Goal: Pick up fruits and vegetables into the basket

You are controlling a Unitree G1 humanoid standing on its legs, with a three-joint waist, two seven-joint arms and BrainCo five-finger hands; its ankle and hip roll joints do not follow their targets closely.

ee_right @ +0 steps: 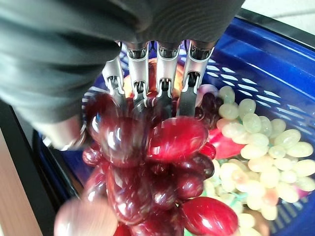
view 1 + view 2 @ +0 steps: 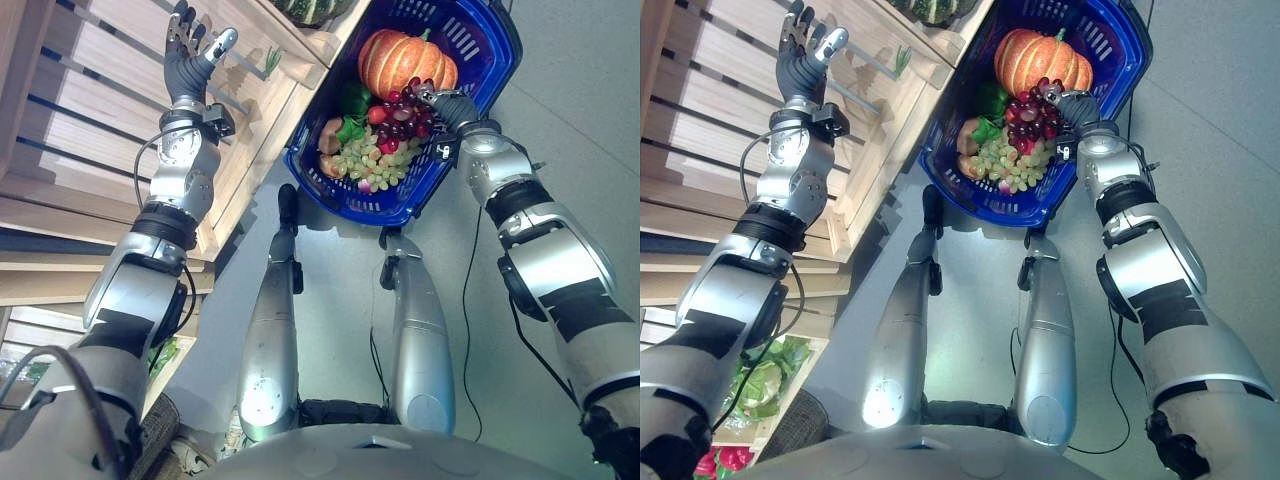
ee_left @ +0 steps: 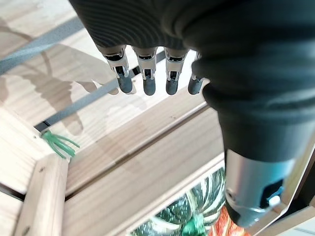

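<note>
A blue basket [image 2: 482, 45] sits on the floor in front of me, holding an orange pumpkin [image 2: 402, 60], green grapes [image 2: 377, 160] and a green vegetable [image 2: 353, 100]. My right hand [image 2: 447, 104] is over the basket's middle, its fingers [image 1: 166, 69] curled on a bunch of red grapes [image 1: 157, 167] above the green grapes [image 1: 256, 147]. My left hand [image 2: 188, 55] is raised against the wooden shelf [image 2: 250, 100], with its fingers [image 3: 147, 73] straight and holding nothing.
A green striped squash [image 3: 189, 216] lies on the shelf past my left hand, beside the basket's left rim. A small green stalk [image 3: 58, 142] is at a shelf corner. Lower crates hold leafy greens [image 2: 765, 380]. Grey floor lies to the right.
</note>
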